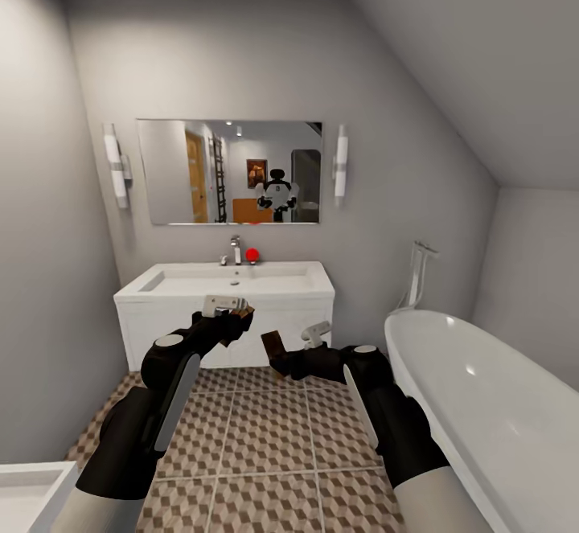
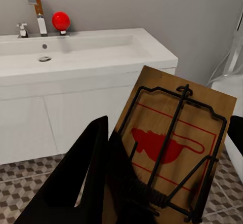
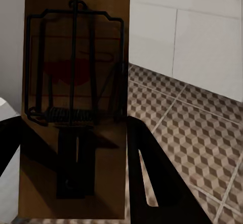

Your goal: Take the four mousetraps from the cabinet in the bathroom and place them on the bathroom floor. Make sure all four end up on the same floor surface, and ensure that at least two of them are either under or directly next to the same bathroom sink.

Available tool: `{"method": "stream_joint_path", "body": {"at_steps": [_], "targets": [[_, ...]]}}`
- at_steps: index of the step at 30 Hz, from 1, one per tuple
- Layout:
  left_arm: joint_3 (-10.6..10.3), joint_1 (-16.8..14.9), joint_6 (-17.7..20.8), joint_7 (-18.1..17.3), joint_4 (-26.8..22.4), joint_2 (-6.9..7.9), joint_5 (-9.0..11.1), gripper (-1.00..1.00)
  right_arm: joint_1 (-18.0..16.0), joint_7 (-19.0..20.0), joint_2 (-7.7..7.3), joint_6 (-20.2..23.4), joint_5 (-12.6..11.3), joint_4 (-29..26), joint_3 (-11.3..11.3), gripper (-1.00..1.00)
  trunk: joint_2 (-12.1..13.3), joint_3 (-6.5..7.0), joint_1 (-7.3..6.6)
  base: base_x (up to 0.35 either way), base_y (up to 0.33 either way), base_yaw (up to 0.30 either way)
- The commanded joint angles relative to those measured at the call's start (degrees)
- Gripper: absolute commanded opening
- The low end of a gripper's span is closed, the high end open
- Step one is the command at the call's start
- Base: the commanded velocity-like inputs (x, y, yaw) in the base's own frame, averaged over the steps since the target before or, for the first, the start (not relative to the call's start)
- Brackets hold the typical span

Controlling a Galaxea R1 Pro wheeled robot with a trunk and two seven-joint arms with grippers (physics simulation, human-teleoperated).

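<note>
You hold 2 wooden boards: the left mousetrap [image 2: 174,148] shows warm matt grain with a red printed mark and thin black wire, the right mousetrap [image 3: 73,102] looks darker, dull brown. The sink unit [image 1: 225,292] is smooth white, its tap [image 1: 236,250] shiny metal. The bathtub [image 1: 482,396] gleams glossy white. The bathroom floor [image 1: 265,444] is matt patterned tile.

Both black arms are raised forward at mid-height, elbows bent, wrists turned inward toward each other. The left gripper [image 1: 239,313] is clamped on a brown wooden mousetrap [image 2: 172,148]; the right gripper [image 1: 283,354] pinches another dark wooden mousetrap [image 3: 73,102].
</note>
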Motion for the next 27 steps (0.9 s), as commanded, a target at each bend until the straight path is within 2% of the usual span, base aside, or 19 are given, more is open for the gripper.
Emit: {"method": "stream_joint_path", "body": {"at_steps": [1, 11, 19, 27], "targets": [[0.01, -0.05, 0.29, 0.17, -0.06, -0.01, 0.53, -1.00, -0.04, 0.36, 0.02, 0.23, 0.43, -0.06, -0.05, -1.00, -0.05, -0.08, 0.02, 0.147, 0.000, 0.000], [0.05, -0.05, 0.28, 0.22, -0.15, 0.05, 0.64, -1.00, -0.04, -0.09, 0.02, 0.30, 0.64, -0.12, 0.06, -1.00, -0.05, -0.08, 0.02, 0.052, 0.000, 0.000], [0.13, 0.02, 0.31, 0.39, -0.57, 0.08, 0.68, -1.00, -0.03, -3.61, 0.02, 0.33, 0.57, -0.48, 0.05, -1.00, -0.05, -0.08, 0.02, 0.006, 0.000, 0.000], [0.20, 0.03, 0.36, 0.57, -0.55, 0.09, 0.63, -1.00, 0.01, -4.66, -0.01, 0.72, 0.63, -1.64, -0.14, -1.00, -0.05, -0.08, 0.02, 0.001, 0.000, 0.000]]}}
